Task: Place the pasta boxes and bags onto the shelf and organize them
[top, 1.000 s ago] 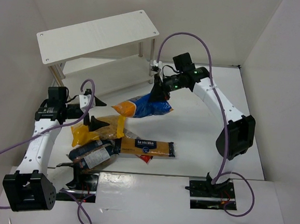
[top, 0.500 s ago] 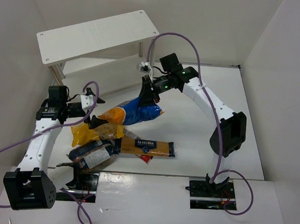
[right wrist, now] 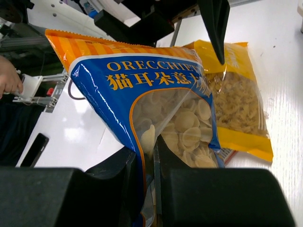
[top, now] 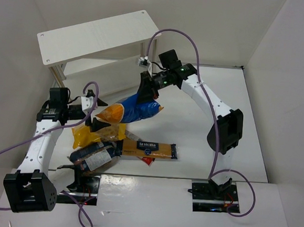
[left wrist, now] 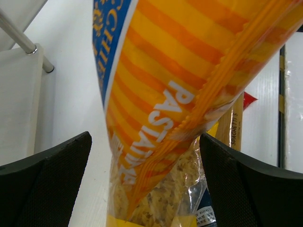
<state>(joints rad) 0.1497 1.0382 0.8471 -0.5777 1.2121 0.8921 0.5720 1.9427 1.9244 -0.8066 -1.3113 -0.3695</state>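
Note:
My right gripper (top: 145, 90) is shut on the blue bag (top: 135, 106) and holds it in the air, its orange end (top: 113, 112) pointing left. In the right wrist view the fingers (right wrist: 149, 151) pinch the bag (right wrist: 142, 90). My left gripper (top: 92, 112) is open, and the orange striped end (left wrist: 189, 71) hangs between its fingers (left wrist: 47, 184) untouched. The yellow bag (top: 94, 133) lies under it and also shows in the left wrist view (left wrist: 161, 198). The dark bag (top: 93, 156) and the yellow-orange carton (top: 149, 149) lie at the front. The white shelf (top: 95, 35) stands at the back left.
A silver shelf leg (left wrist: 23, 42) and the lower shelf board (left wrist: 19, 94) are close on the left of my left gripper. White walls close in the table on the left, back and right. Purple cables loop over both arms.
My right gripper has carried the blue bag to the left and a little up, bringing its orange end between my left gripper's open fingers. The left arm has barely moved.

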